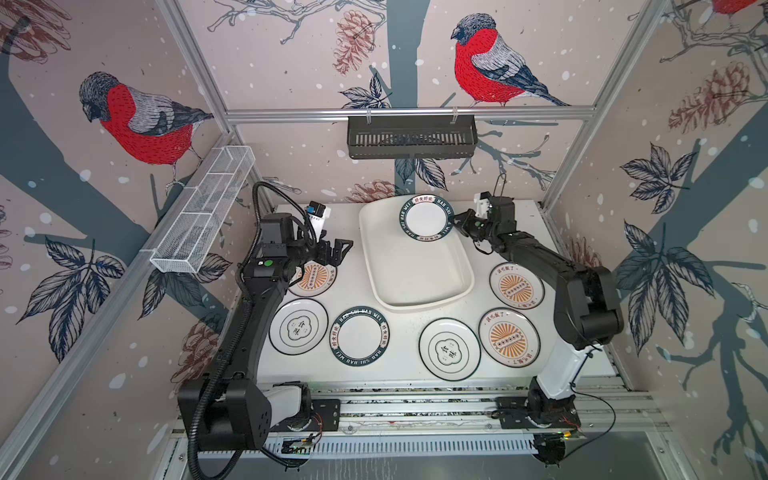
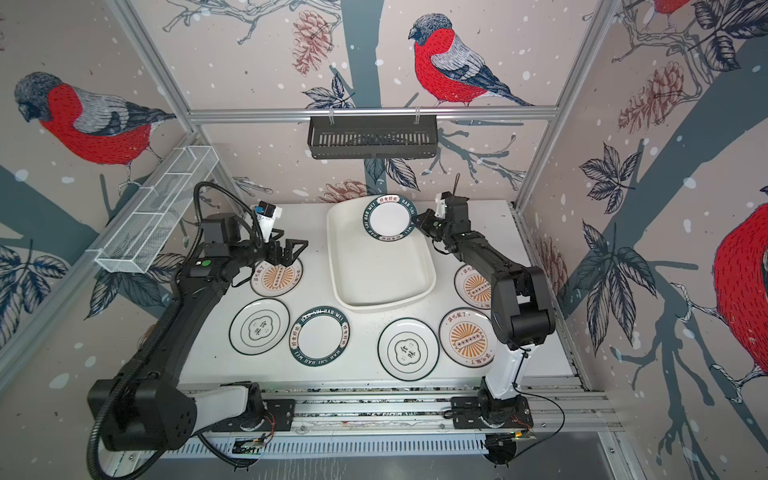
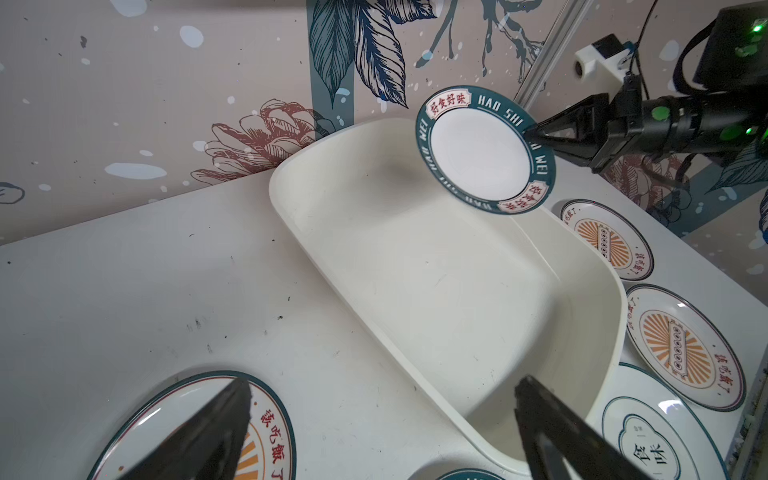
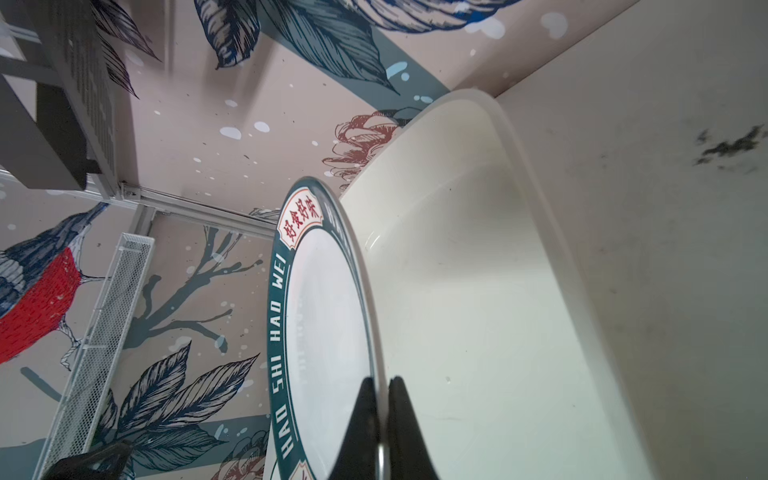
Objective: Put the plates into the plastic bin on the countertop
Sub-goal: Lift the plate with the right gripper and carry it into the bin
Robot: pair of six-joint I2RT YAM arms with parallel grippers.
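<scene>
My right gripper (image 1: 455, 218) (image 4: 380, 382) is shut on the rim of a green-lettered plate (image 1: 424, 217) (image 3: 482, 149) (image 4: 324, 332), held tilted above the far end of the cream plastic bin (image 1: 415, 270) (image 3: 436, 270). Nothing lies inside the bin. My left gripper (image 1: 338, 251) (image 3: 384, 382) hangs open and empty just left of the bin, over a sunburst plate (image 1: 313, 279). Several more plates lie flat on the countertop (image 1: 399, 324): an emblem plate (image 1: 298, 326), a green-lettered one (image 1: 360, 336), another emblem plate (image 1: 449, 349), and two sunburst plates (image 1: 509, 337) (image 1: 516, 285).
A black slotted rack (image 1: 411, 136) hangs on the back wall above the bin. A white wire-mesh basket (image 1: 205, 208) runs along the left wall. Aluminium rails (image 1: 415, 403) edge the front, where both arm bases stand.
</scene>
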